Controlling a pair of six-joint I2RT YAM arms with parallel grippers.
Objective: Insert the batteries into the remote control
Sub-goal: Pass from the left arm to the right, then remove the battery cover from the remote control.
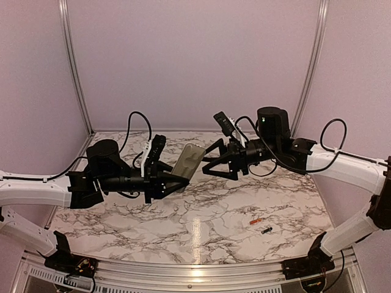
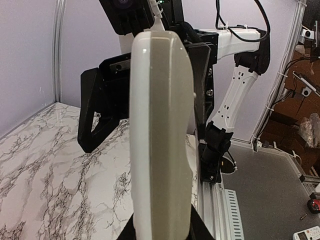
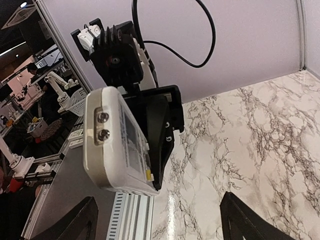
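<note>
On the left, the remote control [image 1: 190,157] is held up off the worktop [image 1: 183,226], clamped at its lower end in the left claw [image 1: 173,178], which is clenched on it. The grey-beige back is turned toward the overhead view. Whether the battery recess is uncovered cannot be made out.

Just right of the remote, the right claw [image 1: 208,166] is presented to its free end with the jaws spread wide. Nothing is seen between them, and no contact with the remote is shown.

Further right, on the near part of the worktop, the orange-red battery [image 1: 256,221] and the dark battery [image 1: 266,230] are lying close together, well apart from both claws and from the remote.

The task is therefore judged to be at an early stage. The remote has been taken up and offered, but neither battery has been picked up or seated, so both loadings are left to do.

No brand or label can be read. In the right wrist view, two small metal studs are seen on the end of the remote [image 3: 117,145], and the markings on its face are too small to be read.
</note>
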